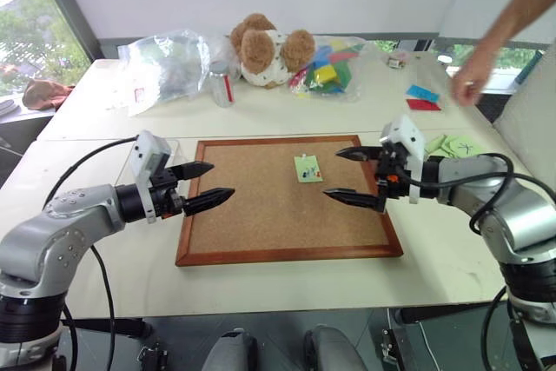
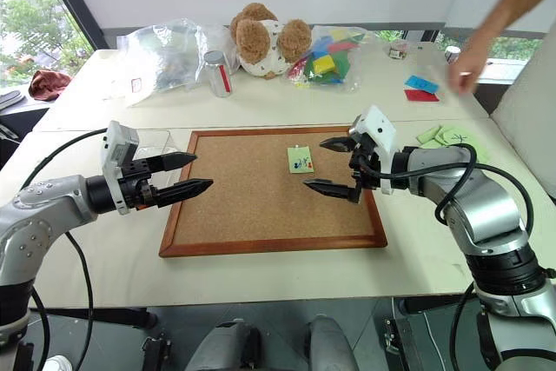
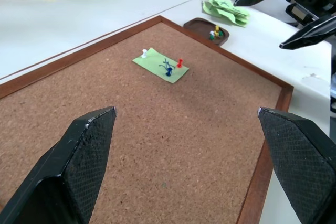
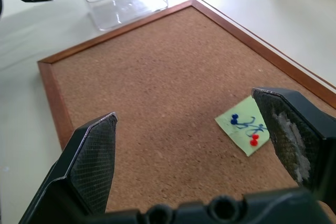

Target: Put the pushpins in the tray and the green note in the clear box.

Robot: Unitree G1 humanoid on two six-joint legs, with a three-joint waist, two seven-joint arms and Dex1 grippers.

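Corkboard (image 1: 261, 215) takes up the middle of the table (image 1: 287, 288), and everything we must do next turns on what is pinned right of its centre. The clear box (image 4: 123, 4) sits on the table just off the board's far left corner, beside our left arm. The right gripper (image 1: 358, 175) hangs over the board's right edge with its fingers spread wide and nothing between them; the left gripper (image 1: 205, 184) hangs at the left edge, just as wide and just as empty.

The green note (image 1: 307, 168) lies flat on the cork, right of centre and toward the far edge, its sides slightly askew to the frame. From the right fingers it lies just ahead and a little inward, near; from the left fingers it is well apart, across part of the board. So we judge the right arm the nearer one for the first pull.

The tray (image 3: 208, 29) rests on the table just past the board's far right corner, close to a pile of scribbled green notes (image 3: 226, 10), and already holds a few coloured pins.

The pushpins (image 3: 168, 70) stand upright in the note: white at one end, blue at the other, red beside it, so they must come out before the note can be lifted
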